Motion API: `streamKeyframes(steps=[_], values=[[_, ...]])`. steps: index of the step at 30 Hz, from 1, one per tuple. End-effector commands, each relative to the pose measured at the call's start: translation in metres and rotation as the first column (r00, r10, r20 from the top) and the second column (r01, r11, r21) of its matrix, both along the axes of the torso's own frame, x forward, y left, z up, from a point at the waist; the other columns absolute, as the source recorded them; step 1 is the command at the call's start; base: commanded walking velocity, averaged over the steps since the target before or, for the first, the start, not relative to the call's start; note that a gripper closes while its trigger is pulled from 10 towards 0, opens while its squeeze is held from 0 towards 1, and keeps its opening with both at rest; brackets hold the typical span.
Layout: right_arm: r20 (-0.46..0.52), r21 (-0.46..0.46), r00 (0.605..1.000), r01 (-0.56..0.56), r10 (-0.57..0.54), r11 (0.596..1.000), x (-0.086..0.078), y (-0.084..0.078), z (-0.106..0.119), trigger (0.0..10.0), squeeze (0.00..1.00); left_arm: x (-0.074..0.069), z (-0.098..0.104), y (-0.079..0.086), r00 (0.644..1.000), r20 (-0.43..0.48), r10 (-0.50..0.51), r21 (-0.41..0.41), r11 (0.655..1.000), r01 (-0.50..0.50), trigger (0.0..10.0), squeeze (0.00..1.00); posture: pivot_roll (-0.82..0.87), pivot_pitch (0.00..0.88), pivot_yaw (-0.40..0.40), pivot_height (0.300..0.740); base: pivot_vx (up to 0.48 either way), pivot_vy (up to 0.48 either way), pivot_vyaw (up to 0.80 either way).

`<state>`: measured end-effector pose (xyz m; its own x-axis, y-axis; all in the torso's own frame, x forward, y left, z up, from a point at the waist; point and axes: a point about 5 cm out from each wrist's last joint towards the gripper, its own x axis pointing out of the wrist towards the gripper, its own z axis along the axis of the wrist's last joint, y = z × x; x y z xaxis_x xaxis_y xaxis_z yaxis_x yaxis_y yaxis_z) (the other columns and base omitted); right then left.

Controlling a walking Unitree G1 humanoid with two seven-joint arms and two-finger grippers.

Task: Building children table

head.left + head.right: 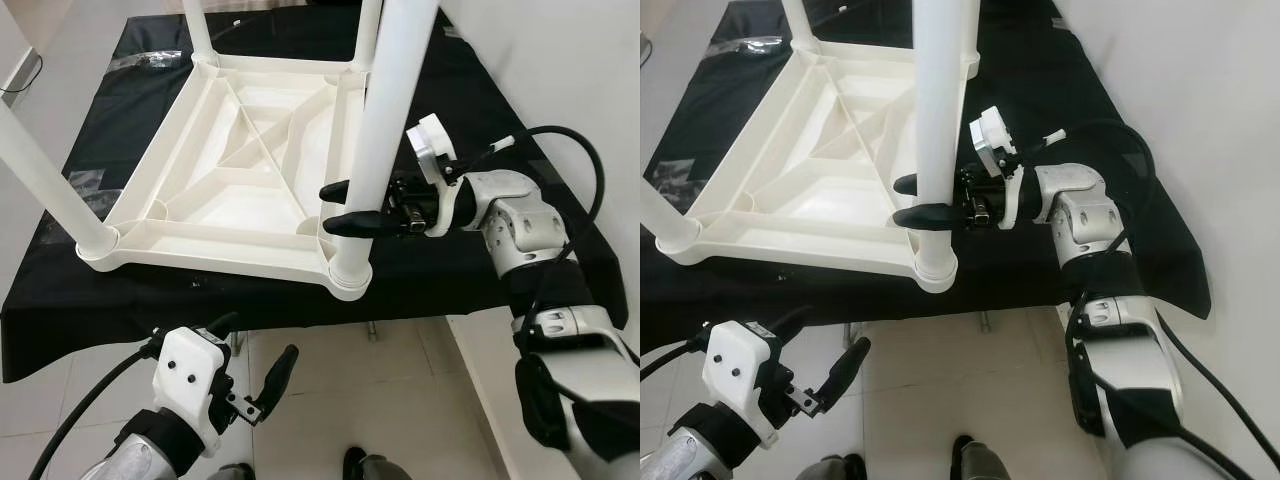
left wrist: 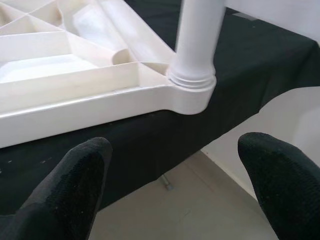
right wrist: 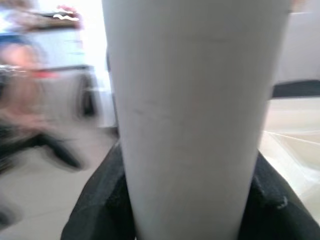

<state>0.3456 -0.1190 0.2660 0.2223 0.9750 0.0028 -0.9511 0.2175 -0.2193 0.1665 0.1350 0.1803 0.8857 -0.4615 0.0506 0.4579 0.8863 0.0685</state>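
Lowest in the frame, the left gripper hangs with its two black fingers spread and nothing between them, over pale floor tiles just in front of the table edge. Above it, centre frame, the white tabletop lies upside down on a black cloth; its underside is glossy moulded plastic, a shallow tray crossed by diagonal ribs, with a round socket at each corner. Smooth, tube-shaped legs stand in those sockets. At centre right the right gripper has its fingers closed round the near-right leg, one on either side, low on the shaft just above the ribbed collar where it enters its socket; the wrist view shows that matte white cylinder held between the dark pads. The step in hand looks like seating this last near leg. Next, I judge, comes a straight push or twist down along the leg's axis until the collar sits flush, with care that the slick plastic does not slide in the grip or shift the tabletop on the cloth.
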Motion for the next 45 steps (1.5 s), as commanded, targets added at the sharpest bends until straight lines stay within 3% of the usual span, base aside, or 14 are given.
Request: streamKeyframes(steps=[1,2,4,8,13,18,19,20,21,32,33,35,36,45], values=[[-0.128,-0.138,0.928,0.332,-0.349,0.933,0.008,-0.004,-0.047,0.0,0.00,-0.001,-0.005,-0.001,1.000,-0.027,0.000,0.006,1.000,0.000,10.0,0.00,0.07,0.257,-0.062,0.740,0.000,0.000,0.00],[-0.128,-0.138,0.928,0.332,-0.349,0.933,0.008,-0.004,-0.047,0.0,0.00,-0.001,-0.005,-0.001,1.000,-0.027,0.000,0.006,1.000,0.000,10.0,0.00,0.07,0.257,-0.062,0.740,0.000,0.000,0.00],[-0.137,-0.172,0.623,0.751,-0.770,0.638,-0.001,-0.017,-0.073,0.0,0.00,0.000,-0.006,-0.001,1.000,-0.028,-0.003,0.001,1.000,0.003,10.0,0.00,0.06,0.253,-0.058,0.740,0.000,0.000,0.00],[-0.151,-0.168,0.520,0.825,-0.841,0.540,-0.028,-0.009,-0.084,0.0,0.00,0.002,-0.006,-0.002,1.000,-0.026,-0.006,-0.004,1.000,0.005,10.0,0.00,0.05,0.251,-0.043,0.740,0.000,0.000,0.00],[-0.113,-0.060,0.585,0.803,-0.803,0.593,-0.020,0.026,-0.057,0.0,0.00,0.009,-0.006,-0.006,1.000,-0.016,-0.020,-0.016,1.000,0.020,10.0,0.00,0.05,0.218,-0.044,0.740,0.000,0.000,0.00],[-0.113,-0.036,0.609,0.787,-0.785,0.616,-0.016,0.033,-0.049,0.0,0.00,0.009,-0.006,-0.004,1.000,-0.013,-0.014,-0.012,1.000,0.013,10.0,0.00,0.06,0.217,-0.044,0.740,0.000,0.000,0.00],[-0.125,-0.009,0.622,0.779,-0.773,0.628,-0.018,0.038,-0.046,7.0,0.00,0.009,-0.006,-0.003,1.000,-0.013,-0.008,-0.008,1.000,0.008,10.0,0.00,0.06,0.215,-0.043,0.740,0.000,0.000,0.00],[-0.153,0.027,0.635,0.768,-0.757,0.639,-0.021,0.043,-0.040,10.0,0.95,0.009,-0.006,-0.002,1.000,-0.013,-0.004,-0.006,1.000,0.004,10.0,0.00,0.06,0.213,-0.042,0.740,0.000,0.000,0.00],[-0.181,0.064,0.684,0.725,-0.707,0.686,-0.023,0.049,-0.035,10.0,1.00,0.010,-0.006,-0.001,1.000,-0.013,-0.002,-0.004,1.000,0.002,10.0,0.00,0.06,0.213,-0.041,0.740,0.000,0.000,0.00],[-0.076,0.166,0.933,0.359,-0.351,0.918,-0.013,0.038,-0.002,10.0,1.00,0.008,-0.006,-0.001,1.000,-0.014,0.005,-0.003,1.000,-0.005,10.0,0.00,0.07,0.227,-0.049,0.740,0.000,0.000,0.00],[-0.006,0.081,0.989,0.146,-0.146,0.986,-0.019,0.034,-0.003,10.0,0.81,0.008,-0.006,-0.001,1.000,-0.014,0.007,-0.003,1.000,-0.007,10.0,0.00,0.08,0.235,-0.050,0.740,0.000,0.000,0.00],[0.004,0.046,0.998,0.064,-0.064,0.997,-0.022,0.032,-0.004,10.0,0.81,0.007,-0.005,-0.001,1.000,-0.014,0.007,-0.004,1.000,-0.007,10.0,0.00,0.08,0.240,-0.052,0.740,0.000,0.000,0.00],[-0.001,0.018,1.000,0.007,-0.007,1.000,-0.020,0.030,-0.004,10.0,0.00,0.007,-0.005,-0.001,1.000,-0.015,0.008,-0.004,1.000,-0.008,10.0,0.00,0.08,0.241,-0.053,0.740,0.000,0.000,0.00],[-0.016,0.057,0.995,-0.094,0.095,0.994,-0.001,0.028,0.018,10.0,0.00,0.004,-0.005,0.002,1.000,-0.019,0.022,0.001,1.000,-0.022,10.0,0.00,0.10,0.255,-0.056,0.740,0.000,0.000,0.00]])
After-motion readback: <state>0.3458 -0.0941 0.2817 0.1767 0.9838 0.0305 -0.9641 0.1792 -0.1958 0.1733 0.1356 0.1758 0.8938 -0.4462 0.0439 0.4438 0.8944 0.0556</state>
